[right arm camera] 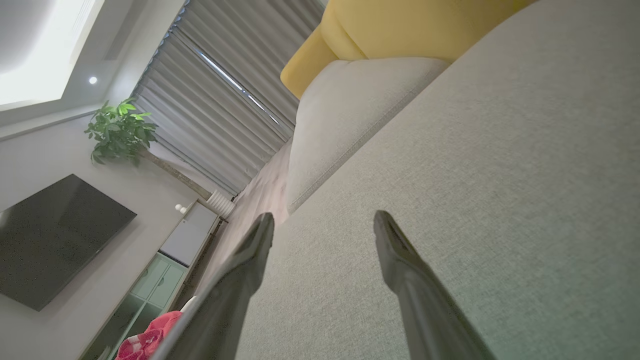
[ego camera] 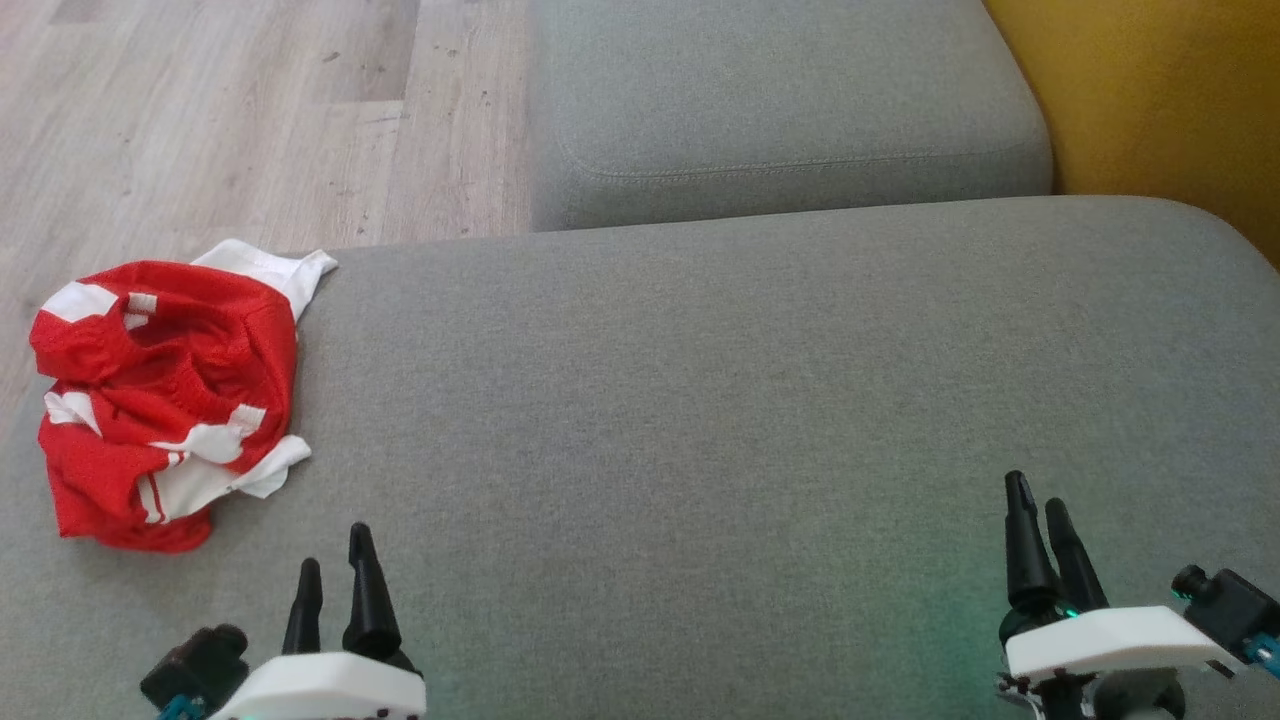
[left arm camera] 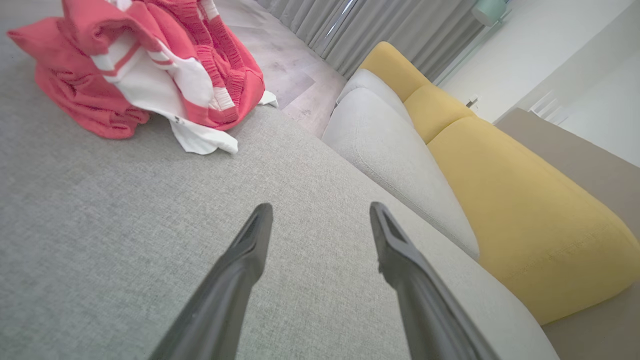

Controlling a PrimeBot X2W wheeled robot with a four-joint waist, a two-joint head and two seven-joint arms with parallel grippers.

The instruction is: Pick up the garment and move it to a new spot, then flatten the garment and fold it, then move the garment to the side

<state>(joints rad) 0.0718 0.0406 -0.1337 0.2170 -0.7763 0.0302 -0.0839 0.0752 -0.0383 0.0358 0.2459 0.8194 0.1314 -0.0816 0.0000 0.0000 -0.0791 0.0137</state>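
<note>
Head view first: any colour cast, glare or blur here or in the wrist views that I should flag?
Head view: soft even light, garment sharp, faint green glow on the grey cushion beside the right gripper. Left wrist view: garment looks paler, pinkish; left gripper goes soft near the lens. Right wrist view: room strongly tilted, ceiling panel blown out, green tint lower right.

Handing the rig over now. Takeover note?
Left gripper: open, empty, low over the cushion at front left.
Right gripper: open, empty, front right.
Garment: crumpled in a heap at the cushion's left edge, ahead and left of the left gripper, untouched.
Done: nothing yet.
Left: pick up, move, flatten, fold, set aside.
</note>
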